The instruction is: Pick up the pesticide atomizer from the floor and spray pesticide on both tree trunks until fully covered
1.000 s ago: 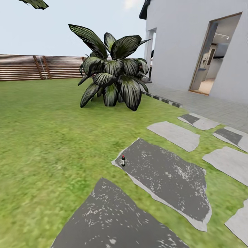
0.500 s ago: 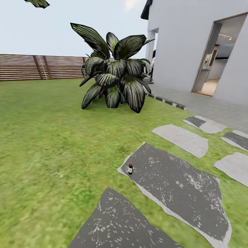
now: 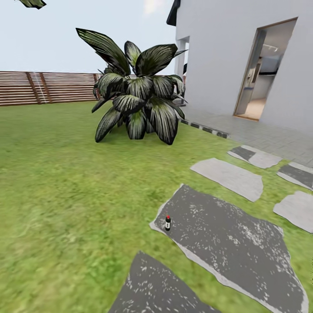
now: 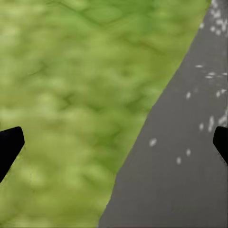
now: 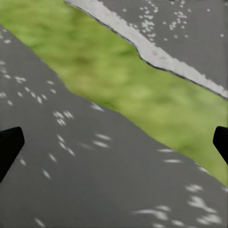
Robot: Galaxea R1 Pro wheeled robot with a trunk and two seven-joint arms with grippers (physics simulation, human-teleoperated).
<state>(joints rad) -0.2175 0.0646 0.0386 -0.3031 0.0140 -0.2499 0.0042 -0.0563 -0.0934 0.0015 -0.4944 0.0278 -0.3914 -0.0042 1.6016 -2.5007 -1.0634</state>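
Tiny dark spray bottle with white label [image 3: 168, 223] upright at dark grey stepping stone [image 3: 226, 243] edge beside green grass [image 3: 65, 195], left tool [image 4: 114, 142] and right tool [image 5: 114, 142] both spread wide, holding nothing

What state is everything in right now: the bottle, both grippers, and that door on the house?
Spray bottle: upright, at the near-left edge of a dark stepping stone, not held.
Left gripper: open, empty, over the line where grass meets stone.
Right gripper: open, empty, over dark stone with a strip of grass.
Doorway of the house: open, room visible inside.

Slat fence [image 3: 48, 87], white house wall [image 3: 217, 56]
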